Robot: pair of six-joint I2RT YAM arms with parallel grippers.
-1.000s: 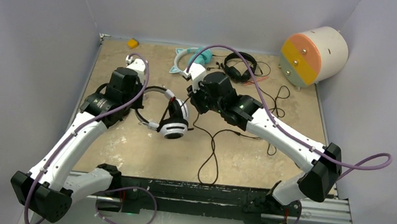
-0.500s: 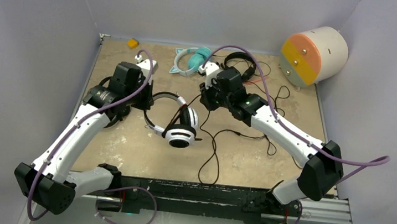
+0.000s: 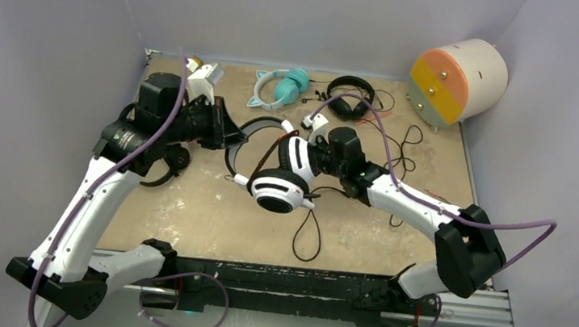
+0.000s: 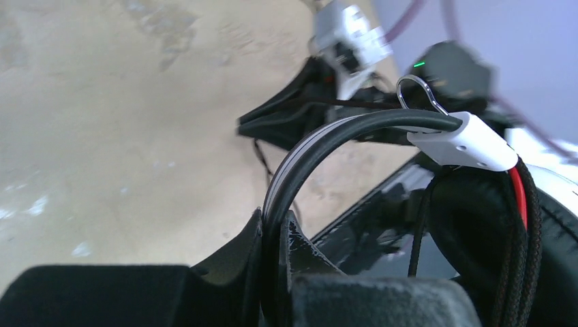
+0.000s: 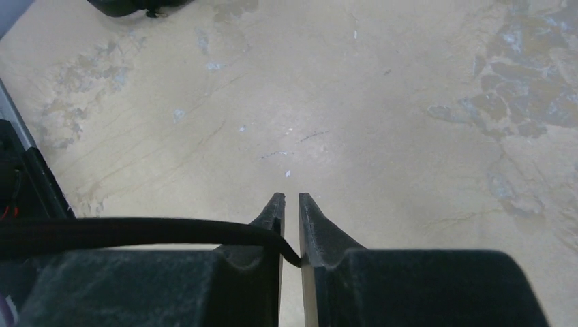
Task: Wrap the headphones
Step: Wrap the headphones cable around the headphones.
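The white-and-black headphones (image 3: 277, 188) hang above the middle of the table. My left gripper (image 3: 230, 134) is shut on their black headband (image 4: 327, 136), which runs between the jaws (image 4: 276, 235). A white slider (image 4: 470, 139) and a black ear cup (image 4: 491, 231) show to the right. My right gripper (image 3: 317, 160) sits just behind the ear cups and is shut on the thin black cable (image 5: 136, 230), pinched at the jaw roots (image 5: 290, 253). The cable's slack lies in a loop (image 3: 307, 234) on the table. Teal cat-ear headphones (image 3: 282, 87) and black headphones (image 3: 350, 97) lie at the back.
Another black headset (image 3: 166, 165) lies partly hidden under my left arm. A cream, orange and yellow cylinder (image 3: 457, 80) stands off the table's back right corner. Loose black cables (image 3: 410, 140) trail over the right side. Grey walls enclose the table.
My left gripper has carried the white-and-black headphones to the right and up. My right gripper has moved in against the ear cups with the cable, and the loop on the table has shortened.
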